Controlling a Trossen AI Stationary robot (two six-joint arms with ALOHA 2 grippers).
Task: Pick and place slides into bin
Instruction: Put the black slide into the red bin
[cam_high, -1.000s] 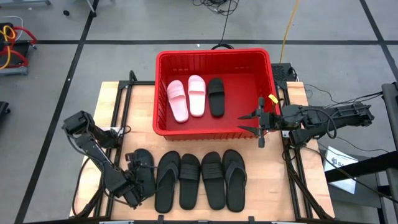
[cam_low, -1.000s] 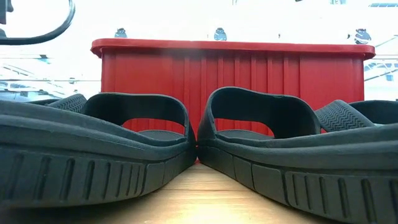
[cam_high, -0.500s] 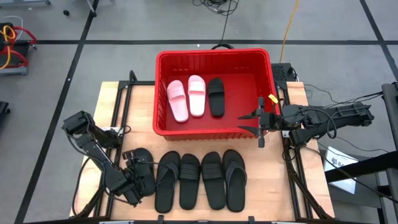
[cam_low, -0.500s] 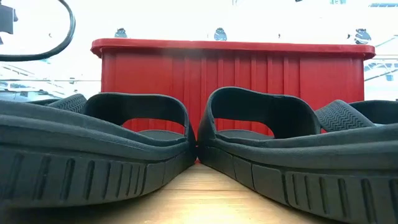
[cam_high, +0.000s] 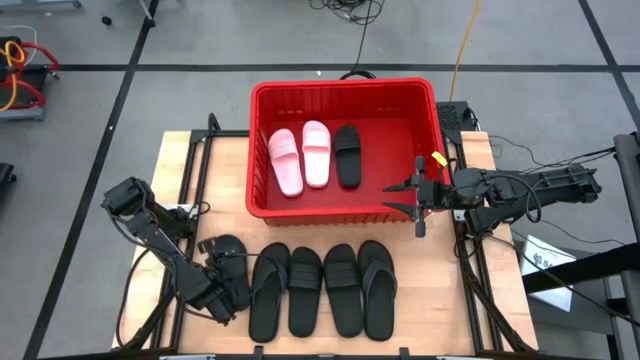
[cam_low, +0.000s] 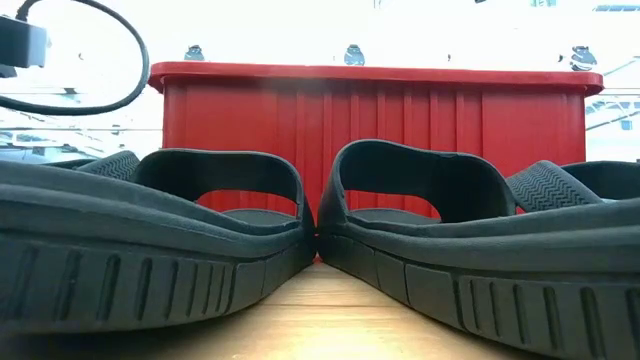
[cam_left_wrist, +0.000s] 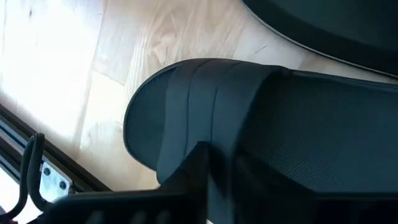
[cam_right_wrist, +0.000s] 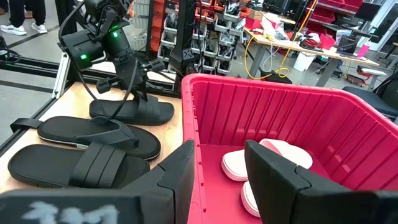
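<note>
Red bin (cam_high: 345, 92) at 12 o'clock on the tabletop (cam_high: 200, 170) holds two pink slides (cam_high: 300, 157) and one black slide (cam_high: 347, 155). Three black slides (cam_high: 325, 290) and two black flip-flops lie at 6 o'clock. Left end effector (cam_high: 222, 270) pinches the leftmost slide (cam_high: 230, 275); right end effector (cam_high: 418, 196), spread, hovers over the bin's rim at 3 o'clock.

Even overhead light falls on the table (cam_high: 200, 170), with only faint, soft shadows under the arms and around the bin (cam_high: 262, 150). From table height, the room behind the bin is blown out to white glare, and the nearest slides (cam_low: 150, 250) loom large and soft. The left wrist camera sits so close that the black slide (cam_left_wrist: 261, 124) fills about half the view, dark against bright wood.
</note>
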